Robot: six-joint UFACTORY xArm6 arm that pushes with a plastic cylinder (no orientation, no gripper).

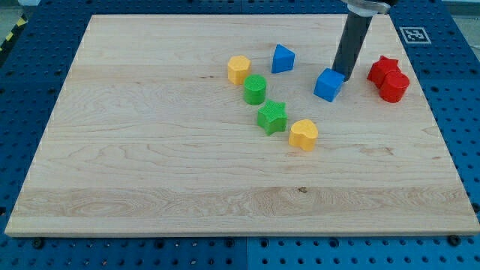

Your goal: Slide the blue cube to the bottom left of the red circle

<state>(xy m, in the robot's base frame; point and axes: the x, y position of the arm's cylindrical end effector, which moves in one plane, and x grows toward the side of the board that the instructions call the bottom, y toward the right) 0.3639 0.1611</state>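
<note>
The blue cube (328, 85) rests flat on the wooden table (150, 150) in the view's upper right area, left of the red circle (394, 88), which sits touching a red star-like block (383, 69) just above it. The tool is a plain dark rod with no jaws to part or close, so it clamps on nothing; its tip (342, 74) stands at the cube's upper right edge, apparently touching, between the cube and the red pair. The cube appears small, rigid and light, with flat faces and a flat base; it should slide readily on the smooth wood and is unlikely to deform or break. It cannot be grasped, only pushed: contact is best placed centrally on a flat face, since an off-centre or corner push would probably spin it away from the line of travel. Other items present, well clear to the view's left: a blue triangular block (283, 58), a yellow hexagonal block (238, 69), a green cylinder (255, 89), a green star (272, 118), a yellow heart (304, 134)
</note>
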